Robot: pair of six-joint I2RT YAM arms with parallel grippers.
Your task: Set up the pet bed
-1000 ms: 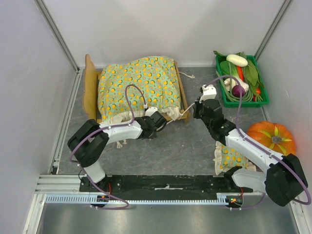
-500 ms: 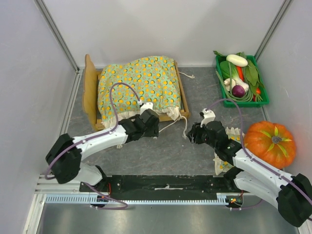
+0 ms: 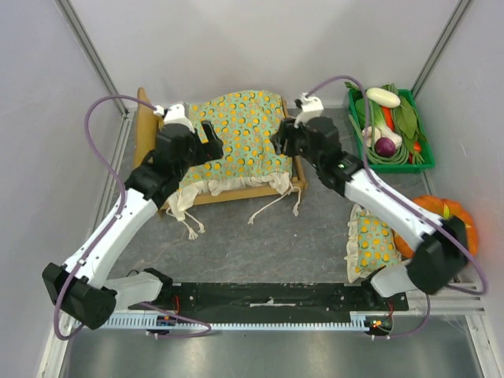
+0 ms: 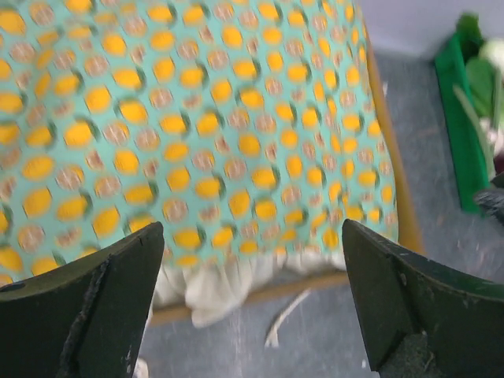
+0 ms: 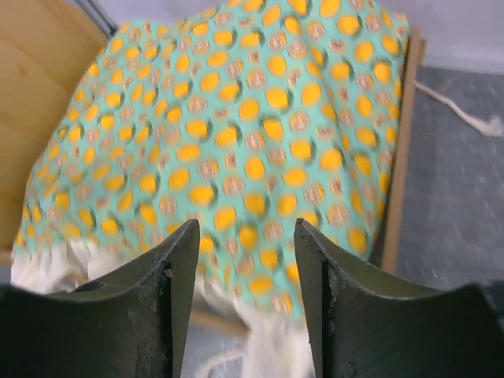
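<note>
While both arms stretch out over the rear of the tabletop (image 3: pixel 260 236), the pet bed (image 3: pixel 142 130) sits at the back left, its tall headboard upright on the side nearest the left wall. And it's covered: a green blanket (image 3: pixel 244 134) with orange dots lies across the frame, its pale ruffle and strings spilling over the near rail onto the grey surface.

Up top, the left claw (image 3: pixel 208 132) hangs above the headboard end of the blanket, its 2 fingers wide apart. The left wrist view confirms it: nothing sits between them, only dotted fabric below.

Over on the other side, the right claw (image 3: pixel 280 145) hovers above the foot end, right by the wooden end rail. Its 2 fingers stand apart as well, and the right wrist view shows blanket through the gap, with no cloth pinched.

Off to the right, a matching pillow (image 3: pixel 370 248) lies on the tabletop beside an orange pumpkin (image 3: pixel 455 219). A green crate (image 3: pixel 394 166) of vegetables sits at the back right.
</note>
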